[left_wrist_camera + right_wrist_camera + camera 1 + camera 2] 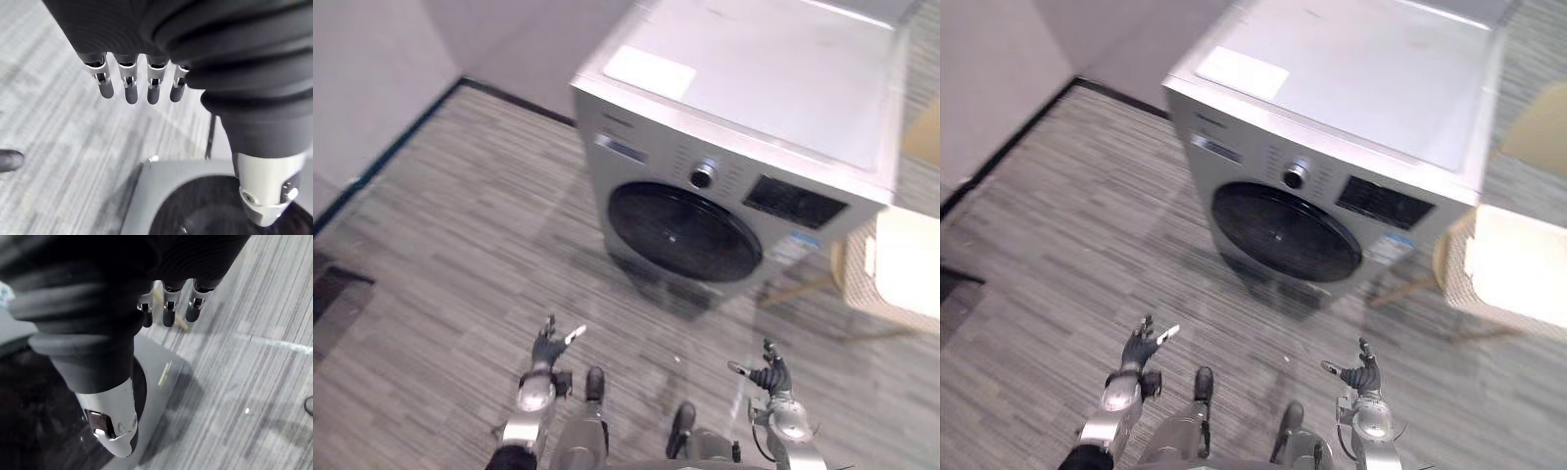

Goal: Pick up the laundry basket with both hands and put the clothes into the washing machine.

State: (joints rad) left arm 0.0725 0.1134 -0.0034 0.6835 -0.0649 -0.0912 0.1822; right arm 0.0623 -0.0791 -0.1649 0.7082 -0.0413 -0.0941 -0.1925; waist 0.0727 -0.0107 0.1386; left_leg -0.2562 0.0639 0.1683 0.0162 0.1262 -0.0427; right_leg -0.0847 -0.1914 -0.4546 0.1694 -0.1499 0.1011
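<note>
My left hand point(546, 347) and right hand point(770, 376) hang empty, fingers straight, before a boxy silver washing machine point(754, 117), its round dark door point(683, 231) facing me.

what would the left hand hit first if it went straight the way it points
Probably the front of the silver-grey washing machine, near its dark round door; the left hand has only grey striped floor before it, depth unclear.
</note>
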